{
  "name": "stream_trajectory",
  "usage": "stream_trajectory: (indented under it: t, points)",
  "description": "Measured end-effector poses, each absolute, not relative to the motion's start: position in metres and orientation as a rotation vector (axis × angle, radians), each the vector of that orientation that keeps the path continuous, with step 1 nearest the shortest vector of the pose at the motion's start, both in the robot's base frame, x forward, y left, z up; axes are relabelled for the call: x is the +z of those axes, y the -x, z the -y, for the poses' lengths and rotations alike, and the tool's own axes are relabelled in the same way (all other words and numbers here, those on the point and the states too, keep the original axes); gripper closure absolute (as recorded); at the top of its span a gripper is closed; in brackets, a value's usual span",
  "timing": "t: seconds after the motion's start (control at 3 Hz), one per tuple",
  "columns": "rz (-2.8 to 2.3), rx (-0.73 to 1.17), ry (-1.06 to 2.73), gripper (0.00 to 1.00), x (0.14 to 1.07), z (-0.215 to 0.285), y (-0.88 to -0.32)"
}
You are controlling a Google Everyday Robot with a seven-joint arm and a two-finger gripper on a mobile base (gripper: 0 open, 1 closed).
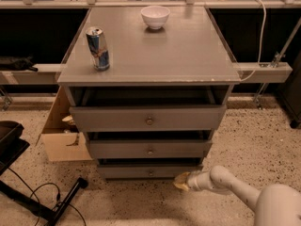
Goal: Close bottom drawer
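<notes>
The bottom drawer (141, 172) is the lowest of three grey drawers in a grey cabinet, with a small round knob (151, 173) on its flat front. Its front stands a little out from the cabinet, less than the two drawers above. My gripper (180, 181) is low near the floor, at the right end of the bottom drawer's front, on a white arm reaching in from the lower right. Its yellowish tip is at the drawer's lower right corner.
The middle drawer (149, 149) and top drawer (148, 118) stick out further. A blue can (98, 48) and a white bowl (155, 17) stand on the cabinet top. A cardboard box (61, 135) sits left of the cabinet. Black cables and a stand (61, 205) lie on the speckled floor.
</notes>
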State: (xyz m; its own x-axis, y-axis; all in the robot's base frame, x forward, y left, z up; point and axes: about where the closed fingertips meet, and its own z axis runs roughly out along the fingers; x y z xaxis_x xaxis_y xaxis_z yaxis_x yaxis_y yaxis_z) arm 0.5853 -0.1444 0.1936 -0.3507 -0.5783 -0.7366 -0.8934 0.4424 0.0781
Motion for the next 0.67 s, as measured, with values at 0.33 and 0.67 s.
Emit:
stream_trajectory:
  t: [0.33, 0.67]
  points:
    - [-2.067, 0.376, 1.209, 0.95, 0.26, 0.204, -0.578]
    - [-2.132, 0.145, 1.168, 1.0, 0.315, 0.26, -0.574]
